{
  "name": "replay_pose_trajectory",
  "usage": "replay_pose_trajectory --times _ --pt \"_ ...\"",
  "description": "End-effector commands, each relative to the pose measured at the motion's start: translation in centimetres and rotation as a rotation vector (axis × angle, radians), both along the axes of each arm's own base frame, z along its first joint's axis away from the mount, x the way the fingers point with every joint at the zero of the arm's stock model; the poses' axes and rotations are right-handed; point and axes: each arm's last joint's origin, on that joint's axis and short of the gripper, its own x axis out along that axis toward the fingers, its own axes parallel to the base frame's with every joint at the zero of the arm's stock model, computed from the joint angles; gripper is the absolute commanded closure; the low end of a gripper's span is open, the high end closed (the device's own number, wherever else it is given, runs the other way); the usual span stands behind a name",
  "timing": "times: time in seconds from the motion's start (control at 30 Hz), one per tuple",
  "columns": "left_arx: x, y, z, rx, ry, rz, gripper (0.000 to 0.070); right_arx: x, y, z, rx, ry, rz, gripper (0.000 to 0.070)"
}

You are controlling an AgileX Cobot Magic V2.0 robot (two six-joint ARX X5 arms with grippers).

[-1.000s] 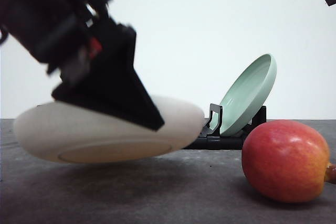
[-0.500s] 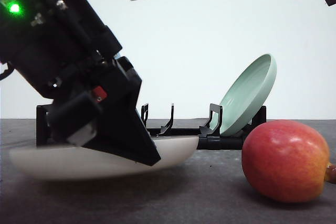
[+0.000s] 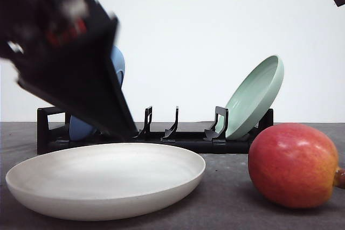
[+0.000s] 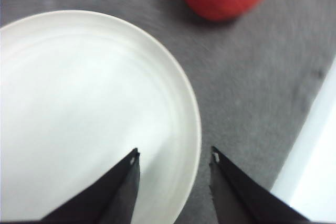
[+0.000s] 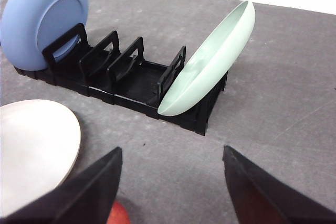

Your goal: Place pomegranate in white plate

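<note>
watching the left gripper (image 4: 175, 157) above the white plate (image 3: 108, 179) with jaws apart and empty; right gripper (image 5: 170, 161) jaws apart too. the pomegranate (image 3: 294, 164) lies on the worktop (image 3: 226, 203) beside the plate's right rim; i'd grip it across its middle.

Plate (image 3: 108, 179) on table, pomegranate (image 3: 294, 165) just right; rack (image 3: 161, 136) behind both.

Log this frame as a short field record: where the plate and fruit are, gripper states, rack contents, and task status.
white plate: flat on the table, nothing in it
pomegranate: on the table beside the plate, apart from it
left gripper: open, above the plate's rim, holding nothing
right gripper: open, holding nothing
rack: holds blue plate and pale green plate
task status: fruit not yet grasped
</note>
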Motion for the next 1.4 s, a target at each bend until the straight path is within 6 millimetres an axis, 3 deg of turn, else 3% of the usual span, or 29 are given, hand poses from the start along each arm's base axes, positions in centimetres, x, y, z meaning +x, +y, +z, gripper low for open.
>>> replay_pose_trajectory --times 0.0,0.2,0.4,0.53,0.6,0.87,1.2,1.37 --pt "0.5 0.8 0.8 -0.056 0.06 0.111 0.0456 0.0 0.0 0.5 0.017 -0.012 0.0 0.031" --pt "1.9 6.1 3.1 -0.138 0.028 0.362 0.0456 -0.1 0.0 0.5 0.019 -0.002 0.0 0.031" --pt "1.9 10.5 4.7 -0.215 -0.024 0.516 0.0453 -0.1 0.0 0.4 0.04 0.016 -0.009 0.031" --pt "1.3 12.5 5.1 -0.22 -0.047 0.584 0.0322 -0.1 0.1 0.4 0.075 0.041 -0.013 0.031" --pt "1.0 13.2 5.2 -0.2 -0.06 0.609 0.0304 -0.2 0.1 0.3 0.119 0.075 -0.007 0.031" --pt "0.6 14.7 5.4 -0.189 -0.095 0.689 0.0305 -0.6 0.7 -0.6 0.32 0.356 0.077 0.031" --pt "0.6 14.7 5.4 -0.188 -0.098 0.695 0.0306 1.2 3.4 -2.9 0.176 0.576 0.106 0.0303" --pt "0.6 14.7 5.4 -0.186 -0.099 0.698 0.0306 1.9 5.4 -3.5 0.022 0.585 0.102 0.0275"
